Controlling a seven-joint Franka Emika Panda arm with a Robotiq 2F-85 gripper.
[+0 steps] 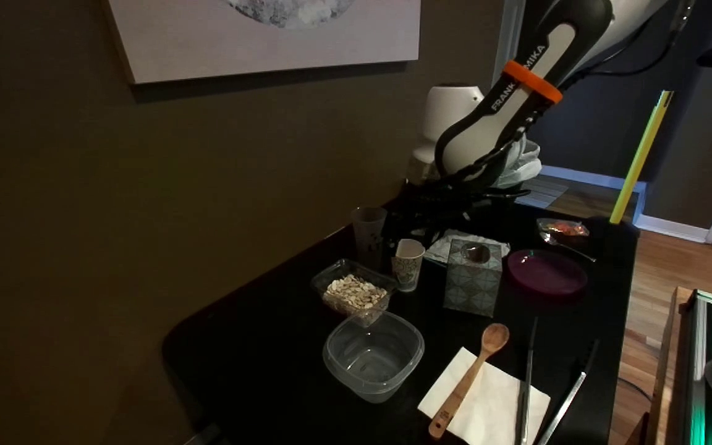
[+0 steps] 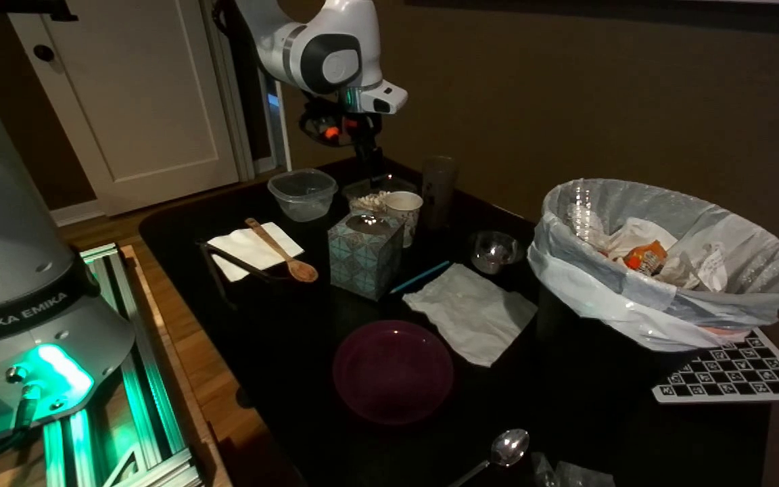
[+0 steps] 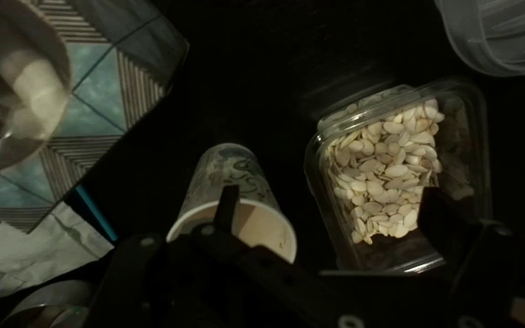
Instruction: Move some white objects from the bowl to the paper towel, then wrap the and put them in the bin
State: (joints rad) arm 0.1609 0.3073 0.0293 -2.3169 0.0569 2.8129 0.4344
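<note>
White seeds (image 3: 381, 177) in clear tub (image 3: 467, 155): shift spread, empty pincer (image 3: 329, 191) away from paper cup (image 3: 258, 187), centre over seeds, pinch gently.

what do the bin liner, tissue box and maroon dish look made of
Bin liner: seemingly thin, glossy plastic, by its crinkles. Tissue box: likely printed cardboard, fairly matte, by its crisp edges. Maroon dish: smooth, faint rim glint; plastic or ceramic, unclear.

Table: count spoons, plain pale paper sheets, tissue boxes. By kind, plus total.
Spoons: 2 (wooden spoon, shiny spoon)
Plain pale paper sheets: 2 (paper towel, napkin)
Tissue box: 1
Total: 5
</note>
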